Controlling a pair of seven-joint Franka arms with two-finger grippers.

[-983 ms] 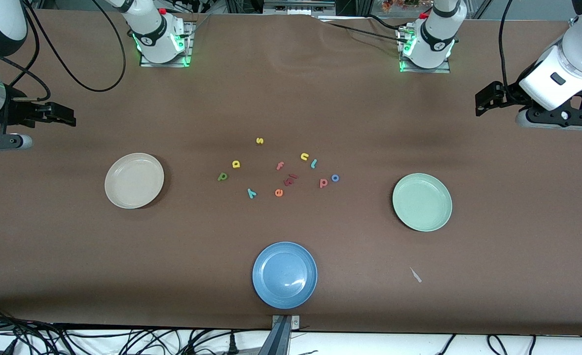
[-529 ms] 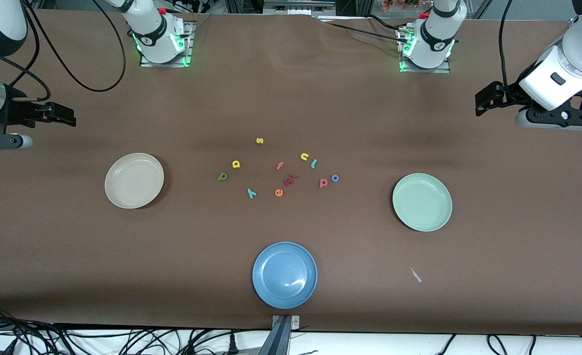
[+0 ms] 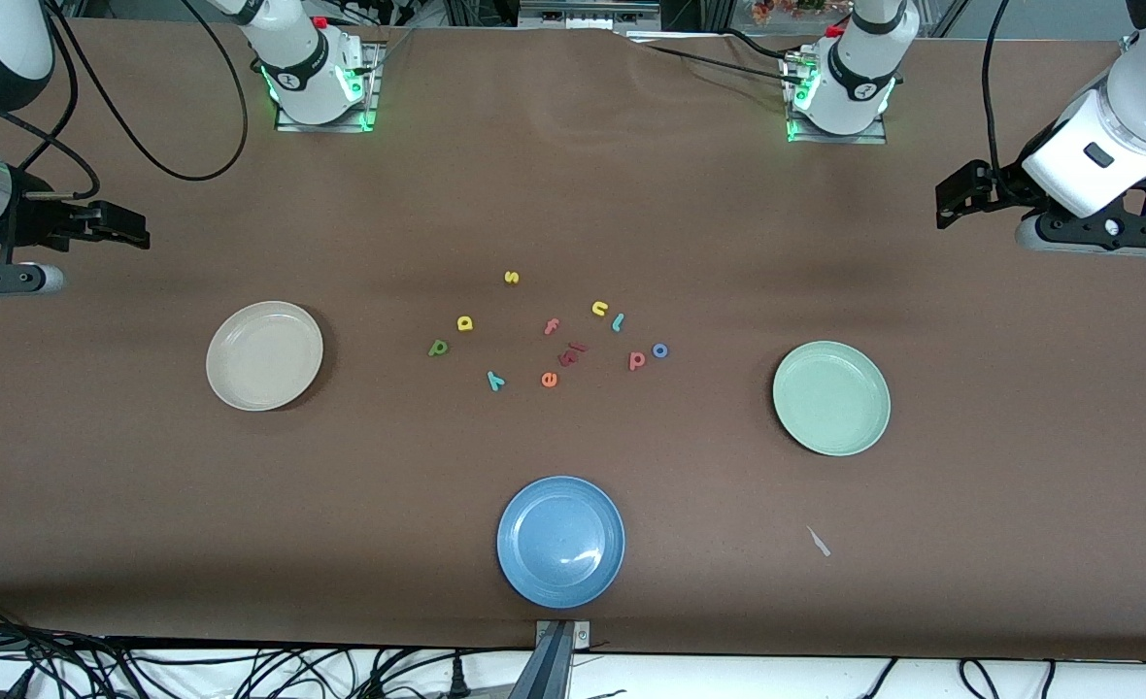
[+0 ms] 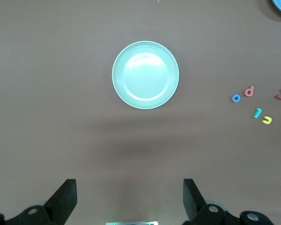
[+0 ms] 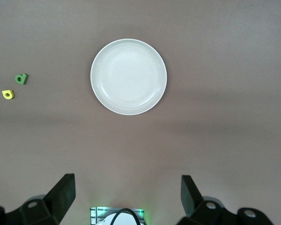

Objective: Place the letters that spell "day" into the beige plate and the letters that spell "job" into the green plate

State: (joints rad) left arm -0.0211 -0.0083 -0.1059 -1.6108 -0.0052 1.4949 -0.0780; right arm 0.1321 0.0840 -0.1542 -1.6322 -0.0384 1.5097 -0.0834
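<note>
Left claw point(image 3: 952, 199) and right claw point(image 3: 126, 228) hang apart and empty over the desk's point(image 3: 573, 194) ends, both waiting. Best to start on an outlying letter, coming straight down, fingers straddling it. Twelve letters lie mid-desk between three plates: beige point(image 3: 264, 355), green point(image 3: 831, 398), blue point(image 3: 560, 541), all empty.
</note>
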